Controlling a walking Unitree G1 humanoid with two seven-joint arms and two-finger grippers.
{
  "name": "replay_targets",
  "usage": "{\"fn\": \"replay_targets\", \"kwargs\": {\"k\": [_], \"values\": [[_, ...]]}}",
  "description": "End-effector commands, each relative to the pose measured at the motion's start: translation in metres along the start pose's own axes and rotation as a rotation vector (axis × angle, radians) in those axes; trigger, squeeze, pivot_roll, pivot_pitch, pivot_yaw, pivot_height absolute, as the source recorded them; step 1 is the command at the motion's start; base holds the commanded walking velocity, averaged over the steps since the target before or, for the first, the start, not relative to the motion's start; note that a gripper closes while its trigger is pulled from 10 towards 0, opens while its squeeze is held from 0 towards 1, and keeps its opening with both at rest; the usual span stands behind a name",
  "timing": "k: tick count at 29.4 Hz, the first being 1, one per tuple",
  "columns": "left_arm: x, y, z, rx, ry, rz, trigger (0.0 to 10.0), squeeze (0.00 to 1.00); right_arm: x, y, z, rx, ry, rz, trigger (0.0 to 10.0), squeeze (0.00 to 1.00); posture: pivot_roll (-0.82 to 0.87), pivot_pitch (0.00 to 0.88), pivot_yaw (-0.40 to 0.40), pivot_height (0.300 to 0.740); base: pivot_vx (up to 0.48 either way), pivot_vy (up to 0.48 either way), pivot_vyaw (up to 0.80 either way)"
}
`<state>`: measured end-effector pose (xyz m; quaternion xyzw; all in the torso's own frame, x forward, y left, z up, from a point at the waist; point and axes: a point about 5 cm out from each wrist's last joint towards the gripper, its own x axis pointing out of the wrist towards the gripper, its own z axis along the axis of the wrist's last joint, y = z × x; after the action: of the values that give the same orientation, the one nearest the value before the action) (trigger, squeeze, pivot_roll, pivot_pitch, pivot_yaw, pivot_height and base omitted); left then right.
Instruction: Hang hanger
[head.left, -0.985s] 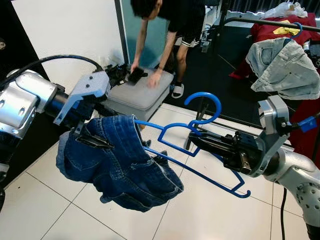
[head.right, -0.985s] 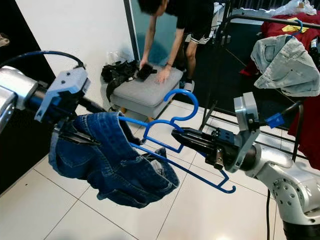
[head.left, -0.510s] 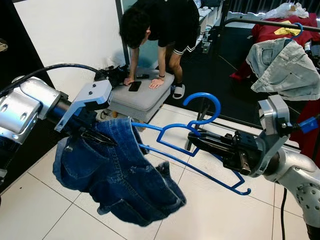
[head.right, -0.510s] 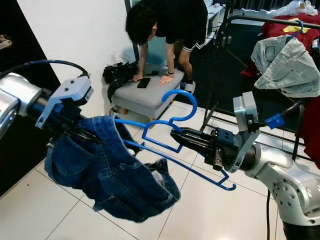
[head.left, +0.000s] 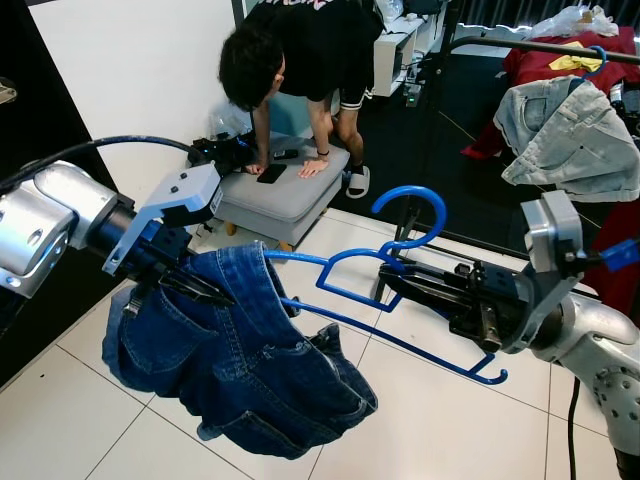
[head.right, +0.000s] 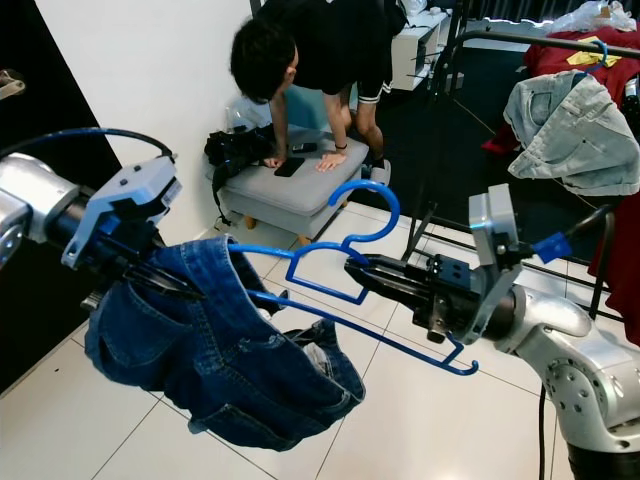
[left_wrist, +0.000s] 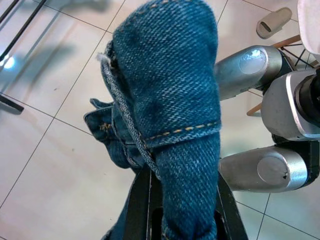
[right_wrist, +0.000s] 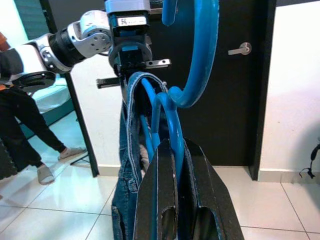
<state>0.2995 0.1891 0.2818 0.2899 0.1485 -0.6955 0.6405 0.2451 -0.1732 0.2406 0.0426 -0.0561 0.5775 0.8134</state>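
Right tool (head.left: 400, 281) clamps blue hanger (head.left: 400, 250) | left tool (head.left: 195, 288) pinches jeans (head.left: 240, 370) — midair

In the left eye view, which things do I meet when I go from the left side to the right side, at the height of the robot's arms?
Left pincer → blue denim shorts → blue hanger → right pincer → light denim garment on the rack.

From my remote station I see the blue plastic hanger (head.left: 390, 275) held roughly level above the tiled floor, hook up, pinched near its neck by my right gripper (head.left: 392, 279), one arm threaded into dark denim shorts (head.left: 235, 360) that hang bunched from my left gripper (head.left: 205, 290).
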Motion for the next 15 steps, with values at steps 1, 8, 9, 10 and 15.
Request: {"fn": "replay_targets", "kwargs": {"k": [1, 8, 9, 10, 15], "values": [[0.008, -0.006, 0.015, 0.072, -0.048, -0.1, 0.0, 0.0, 0.015, 0.007, -0.007, 0.024, 0.011, 0.059, 10.0, 0.0, 0.03, 0.022, 0.073, 0.74, 0.0, 0.0, 0.0], [-0.001, 0.008, 0.007, 0.095, -0.022, 0.02, 0.0, 0.0, -0.002, -0.01, -0.005, 0.025, -0.017, -0.098, 10.0, 1.0, 0.03, 0.033, 0.069, 0.74, 0.0, 0.0, 0.0], [-0.004, 0.012, 0.004, 0.098, -0.015, 0.062, 0.0, 0.0, -0.012, -0.015, -0.003, 0.013, -0.02, -0.146, 10.0, 1.0, 0.03, 0.033, 0.069, 0.74, 0.0, 0.0, 0.0], [-0.004, 0.012, 0.004, 0.098, -0.015, 0.062, 0.0, 0.0, -0.012, -0.015, -0.003, 0.013, -0.02, -0.146, 10.0, 1.0, 0.03, 0.033, 0.069, 0.74, 0.0, 0.0, 0.0], [-0.013, 0.021, 0.002, 0.114, -0.008, 0.175, 0.0, 0.0, -0.04, -0.023, 0.009, -0.027, -0.052, -0.267, 10.0, 1.0, 0.02, 0.04, 0.067, 0.74, 0.0, 0.0, 0.0]]}}
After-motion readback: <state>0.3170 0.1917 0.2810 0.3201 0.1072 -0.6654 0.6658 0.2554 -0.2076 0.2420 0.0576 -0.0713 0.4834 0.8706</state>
